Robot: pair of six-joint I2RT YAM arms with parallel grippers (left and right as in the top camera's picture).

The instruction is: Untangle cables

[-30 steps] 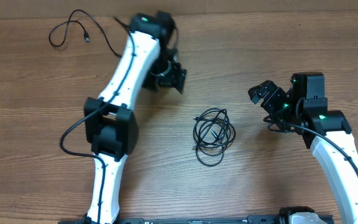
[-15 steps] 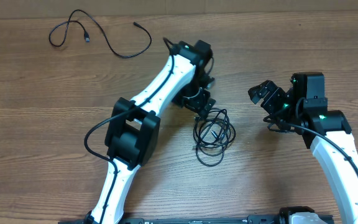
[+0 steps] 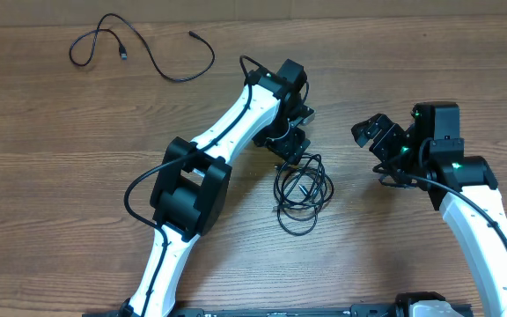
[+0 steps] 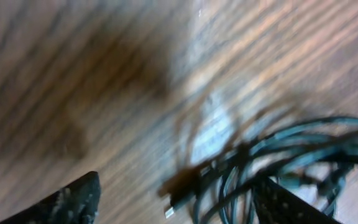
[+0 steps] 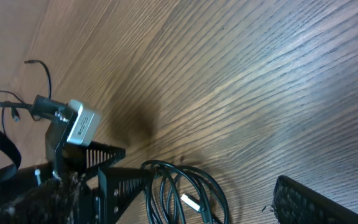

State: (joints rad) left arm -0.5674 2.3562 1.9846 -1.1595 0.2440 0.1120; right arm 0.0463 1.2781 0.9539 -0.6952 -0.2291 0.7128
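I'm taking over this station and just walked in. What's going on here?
The left end effector hovers, open, at the far edge of a tangled coil of black cords in the middle of the table, holding nothing yet. The right end effector sits open to the right of the coil, apart from it. One loose cable lies by the far left corner.

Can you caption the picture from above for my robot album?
Left hand at the edge of the coiled cables, right hand open nearby, one loose cable far off.

Smooth wood-grain table [image 3: 60, 176] bears slightly glossy, plastic-sheathed black cables [image 3: 299, 195].
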